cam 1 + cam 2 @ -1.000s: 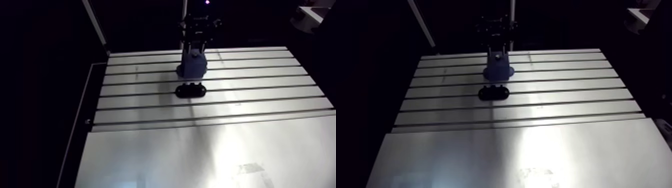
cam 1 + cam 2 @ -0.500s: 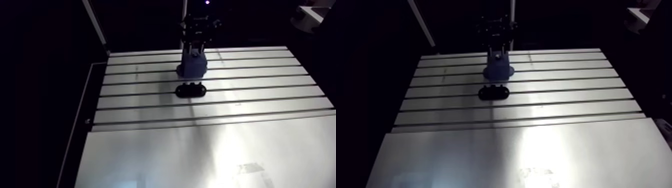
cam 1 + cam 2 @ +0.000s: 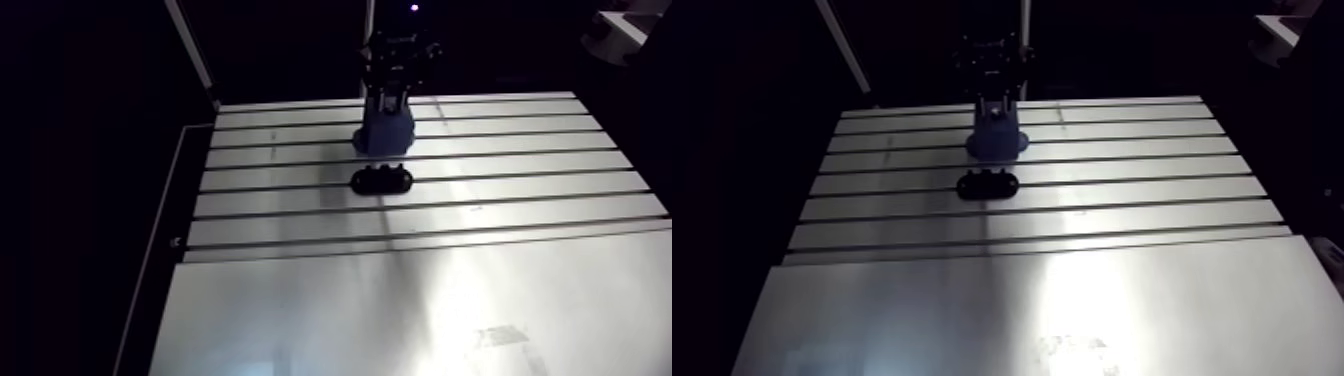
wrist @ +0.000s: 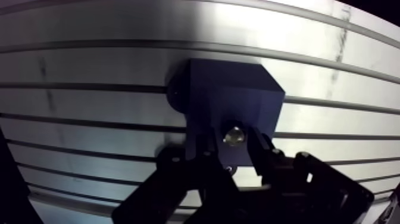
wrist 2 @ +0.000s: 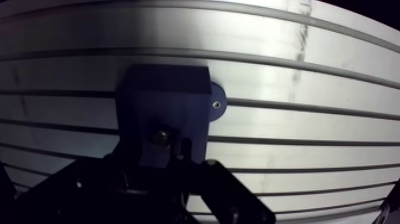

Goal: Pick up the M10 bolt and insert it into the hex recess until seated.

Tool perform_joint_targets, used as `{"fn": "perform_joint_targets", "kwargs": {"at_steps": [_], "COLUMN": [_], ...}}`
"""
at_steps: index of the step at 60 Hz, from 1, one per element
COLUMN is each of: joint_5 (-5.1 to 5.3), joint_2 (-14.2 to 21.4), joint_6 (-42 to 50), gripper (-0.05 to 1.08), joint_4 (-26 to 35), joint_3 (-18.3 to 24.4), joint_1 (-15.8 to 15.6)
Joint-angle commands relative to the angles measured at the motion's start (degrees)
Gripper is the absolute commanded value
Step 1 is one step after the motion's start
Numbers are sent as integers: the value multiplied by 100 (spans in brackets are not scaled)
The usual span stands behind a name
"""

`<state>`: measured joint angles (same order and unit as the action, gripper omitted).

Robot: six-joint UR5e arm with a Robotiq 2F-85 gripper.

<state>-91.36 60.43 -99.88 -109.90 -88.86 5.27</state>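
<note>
In the arm view, the nearest part of the table is a flat, shiny sheet. Farther back it has long slots. On the slots lies a small black oval piece, too dark to see what it is. Just behind it stands a blue block. The gripper hangs right over the block, dark and hard to make out from there. The wrist view shows more. The two fingers are only a little apart, and they stand open on either side of the bolt. Its shiny round end sits at the top face of the block. The rest of the bolt is hidden, and so is the hole under it. How deep it sits cannot be told.
</note>
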Motion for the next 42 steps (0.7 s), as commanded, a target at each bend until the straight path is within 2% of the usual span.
{"fn": "perform_joint_targets", "kwargs": {"at_steps": [1,42], "joint_5": [0,-9], "joint_2": [-2,-2], "joint_6": [-1,-9], "gripper": [59,62], "joint_4": [-1,-10], "joint_3": [-4,-31], "joint_1": [0,0]}}
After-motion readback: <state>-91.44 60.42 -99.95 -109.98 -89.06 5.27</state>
